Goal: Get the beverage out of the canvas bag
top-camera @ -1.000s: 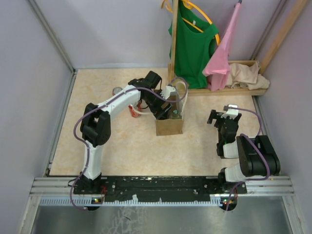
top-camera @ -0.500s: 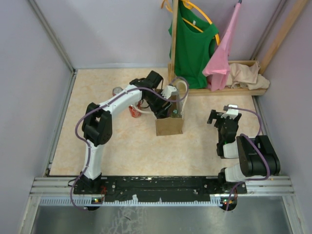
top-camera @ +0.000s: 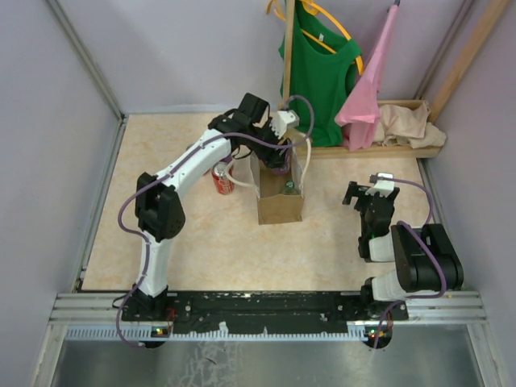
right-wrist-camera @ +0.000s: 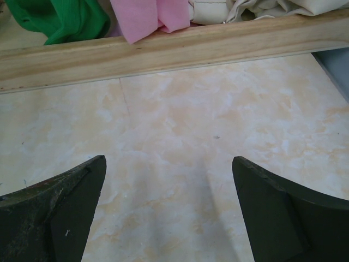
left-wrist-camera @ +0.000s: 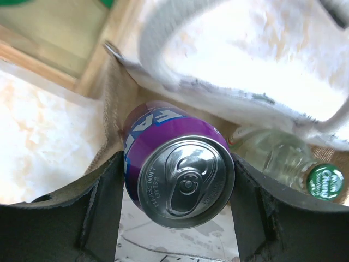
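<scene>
The beverage, a purple can (left-wrist-camera: 180, 169) with a silver top, sits clamped between both fingers of my left gripper (left-wrist-camera: 177, 204). It hangs tilted and still partly inside the canvas bag (top-camera: 280, 207), a tan boxy tote with white looped handles (left-wrist-camera: 163, 60). In the top view the left gripper (top-camera: 276, 157) is over the bag's far rim. A clear bottle (left-wrist-camera: 272, 158) with a green cap stays inside the bag. My right gripper (top-camera: 367, 193) rests low at the right, open (right-wrist-camera: 169, 207) with only bare floor between its fingers.
A red can (top-camera: 222, 181) stands on the table left of the bag. Behind the bag is a wooden rack (top-camera: 379, 150) with a green shirt (top-camera: 318, 72), a pink garment (top-camera: 367, 97) and a beige cloth heap (top-camera: 411, 123). Walls close both sides.
My left gripper narrowed onto the purple can inside the bag, then rose and drew back toward the rack with the can. The right arm stayed still.
</scene>
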Controlling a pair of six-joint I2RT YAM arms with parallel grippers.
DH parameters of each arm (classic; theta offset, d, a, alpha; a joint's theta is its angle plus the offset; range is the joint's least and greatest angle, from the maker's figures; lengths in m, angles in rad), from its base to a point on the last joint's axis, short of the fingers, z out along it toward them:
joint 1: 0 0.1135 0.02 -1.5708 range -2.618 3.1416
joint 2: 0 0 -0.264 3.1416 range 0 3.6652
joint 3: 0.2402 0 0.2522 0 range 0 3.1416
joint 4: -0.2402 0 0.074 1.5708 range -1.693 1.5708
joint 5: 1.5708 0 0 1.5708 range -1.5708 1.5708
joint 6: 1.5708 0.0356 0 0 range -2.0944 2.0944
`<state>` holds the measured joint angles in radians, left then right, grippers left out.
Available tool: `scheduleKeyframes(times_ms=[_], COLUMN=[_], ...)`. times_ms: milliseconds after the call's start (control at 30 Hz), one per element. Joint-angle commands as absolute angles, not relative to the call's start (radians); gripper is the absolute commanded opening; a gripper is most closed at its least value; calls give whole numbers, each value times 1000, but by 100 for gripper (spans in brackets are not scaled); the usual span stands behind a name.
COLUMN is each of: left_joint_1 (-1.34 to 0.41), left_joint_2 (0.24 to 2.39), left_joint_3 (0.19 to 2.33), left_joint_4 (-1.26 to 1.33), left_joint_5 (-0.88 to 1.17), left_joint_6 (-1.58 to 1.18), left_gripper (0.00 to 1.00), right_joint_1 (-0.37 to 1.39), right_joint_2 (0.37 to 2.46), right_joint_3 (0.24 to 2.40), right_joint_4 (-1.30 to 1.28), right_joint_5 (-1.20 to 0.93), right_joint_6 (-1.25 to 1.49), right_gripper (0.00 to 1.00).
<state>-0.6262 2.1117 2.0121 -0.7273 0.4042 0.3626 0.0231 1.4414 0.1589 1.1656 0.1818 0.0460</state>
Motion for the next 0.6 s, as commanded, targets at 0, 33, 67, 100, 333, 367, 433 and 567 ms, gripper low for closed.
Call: scheduleKeyframes(times_ms=[0,33,67,100,333,367,433,567], left_joint_1=[-608,-600,-593,-583,-565,-561,-550,-499], left_joint_2=[2050,2051,2050,2046,1965,1950,1916,1808], left_joint_3=[2163,2182,2195,2205,2214,2209,2188,2086], left_joint_4=[-664,-666,-666,-664,-662,-660,-644,-568], left_joint_5=[397,401,403,405,341,317,266,187], left_joint_6=[322,309,294,278,267,267,265,241], left_gripper=[0,0,0,0,0,0,0,0], right_joint_1=[21,21,21,21,21,21,21,21], right_joint_2=[1442,1442,1441,1442,1442,1442,1442,1442], right_joint_3=[179,179,179,179,179,179,179,179], right_joint_4=[1216,1217,1217,1216,1216,1218,1218,1217], right_joint_5=[185,185,186,186,185,186,186,186], right_joint_6=[48,48,47,47,48,47,47,47], right_gripper=[99,99,99,99,99,99,99,99])
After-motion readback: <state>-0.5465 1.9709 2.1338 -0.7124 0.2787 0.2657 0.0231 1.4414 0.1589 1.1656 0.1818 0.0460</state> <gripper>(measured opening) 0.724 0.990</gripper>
